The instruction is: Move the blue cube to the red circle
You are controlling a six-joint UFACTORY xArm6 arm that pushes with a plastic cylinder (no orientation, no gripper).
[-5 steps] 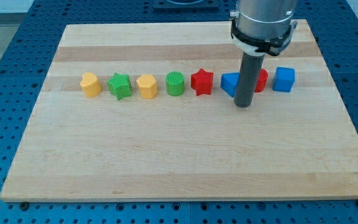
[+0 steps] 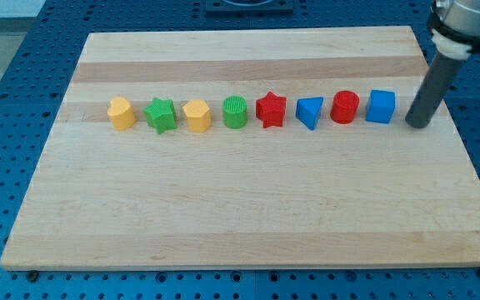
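Note:
The blue cube (image 2: 381,107) sits at the right end of a row of blocks on the wooden board (image 2: 240,208). The red circle, a red cylinder (image 2: 345,107), stands just left of it with a small gap between them. My tip (image 2: 418,125) rests on the board to the right of the blue cube, a short gap away and not touching it. The dark rod rises from the tip toward the view's top right corner.
Left of the red cylinder the row continues with a blue triangle (image 2: 310,112), a red star (image 2: 270,109), a green cylinder (image 2: 235,112), a yellow block (image 2: 197,115), a green star (image 2: 161,114) and another yellow block (image 2: 122,112). The board's right edge lies near my tip.
My tip has moved from in front of the blue triangle and red cylinder to the right, past the blue cube. No block has moved.

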